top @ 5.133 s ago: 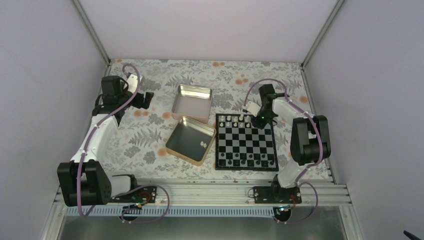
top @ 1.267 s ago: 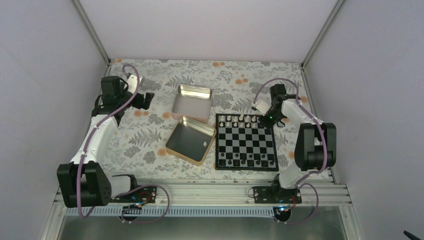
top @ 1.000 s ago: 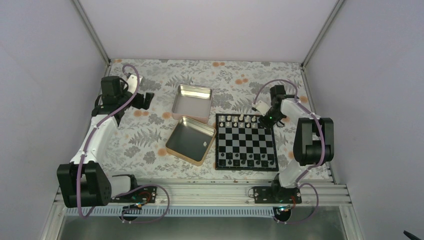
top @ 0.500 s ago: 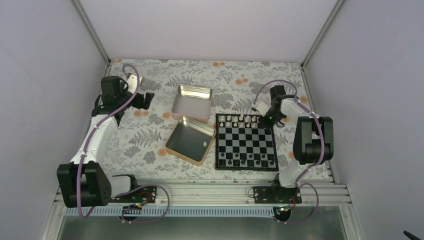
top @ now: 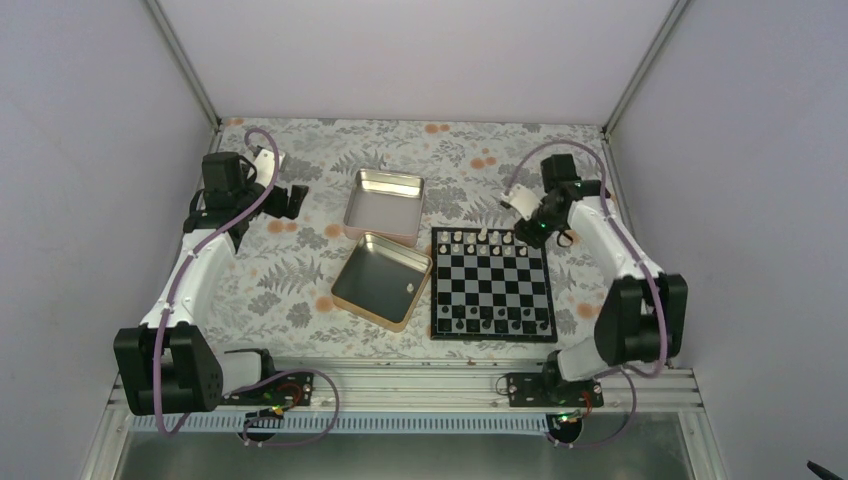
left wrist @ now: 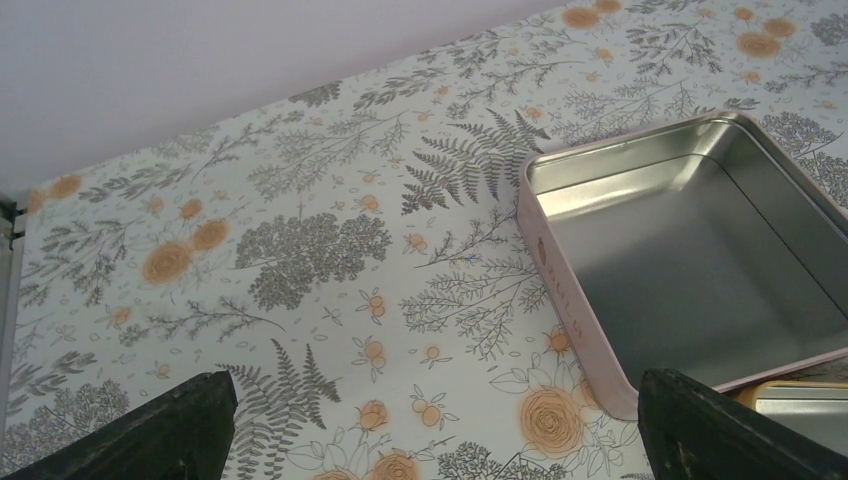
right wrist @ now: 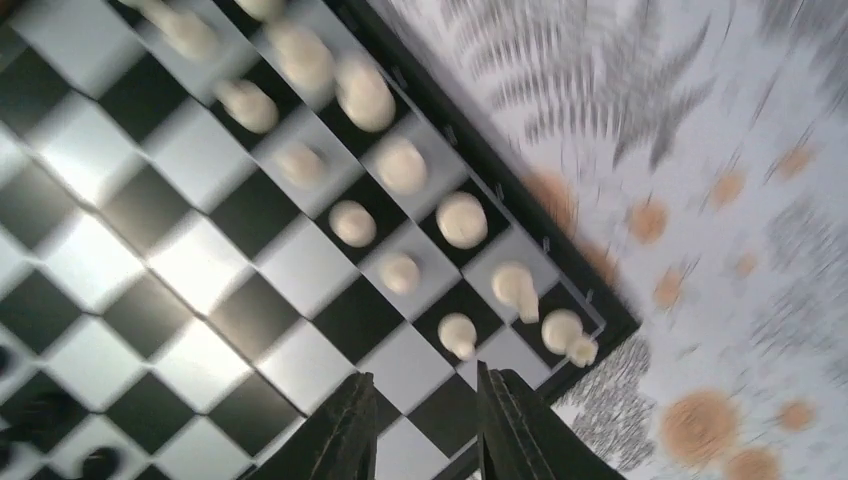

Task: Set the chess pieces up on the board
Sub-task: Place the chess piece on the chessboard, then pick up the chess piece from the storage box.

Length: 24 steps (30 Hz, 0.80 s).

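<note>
The black-and-silver board [top: 495,285] lies right of centre. Cream-white chess pieces [top: 484,240] stand along its far rows, and dark pieces [top: 490,321] along its near rows. One cream piece [top: 411,288] lies in the gold tin [top: 352,292]. My right gripper [top: 531,226] hovers over the board's far right corner, open and empty. In the blurred right wrist view the gripper [right wrist: 425,400] is well above the board [right wrist: 150,280], near the corner pieces [right wrist: 460,332]. My left gripper [top: 292,200] rests far left, wide open and empty; the left wrist view shows it [left wrist: 430,445] over the cloth.
An empty pink tin [top: 385,203] lies behind the gold tin; it also shows in the left wrist view [left wrist: 690,270]. A floral cloth [top: 300,260] covers the table. Grey walls close in the left, right and back.
Five seconds ago two cream pieces lay in the gold tin; now one. My right gripper has drawn back and up from the board's far right corner. The left arm has not moved.
</note>
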Each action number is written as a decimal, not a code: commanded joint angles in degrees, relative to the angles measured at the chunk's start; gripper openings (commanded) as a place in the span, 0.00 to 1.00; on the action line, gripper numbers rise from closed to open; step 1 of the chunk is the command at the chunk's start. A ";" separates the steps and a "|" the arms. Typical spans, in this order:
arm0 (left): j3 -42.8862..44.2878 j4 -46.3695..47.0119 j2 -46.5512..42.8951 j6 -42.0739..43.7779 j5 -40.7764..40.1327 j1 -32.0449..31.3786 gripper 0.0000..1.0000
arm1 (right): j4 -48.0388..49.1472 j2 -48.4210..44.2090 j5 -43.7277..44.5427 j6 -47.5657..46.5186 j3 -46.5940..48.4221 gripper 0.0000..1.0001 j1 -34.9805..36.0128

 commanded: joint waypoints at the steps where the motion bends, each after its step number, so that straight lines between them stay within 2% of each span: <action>1: 0.60 0.21 0.00 0.26 0.85 0.23 1.00 | -8.92 -6.75 1.38 4.23 7.18 0.29 10.11; 6: 0.73 0.03 -0.40 0.17 0.66 0.21 1.00 | -12.20 -5.02 1.76 7.74 16.28 0.29 22.30; 12: 0.82 -0.13 -0.74 0.10 0.17 0.22 1.00 | -8.70 1.60 2.17 8.57 17.66 0.28 35.09; 19: 0.74 0.03 -0.48 0.07 0.23 0.22 1.00 | -7.02 12.64 3.30 9.15 21.66 0.27 44.36; 24: 0.65 0.05 -0.74 0.15 -0.16 0.23 1.00 | -7.78 20.12 5.59 10.25 26.37 0.29 47.29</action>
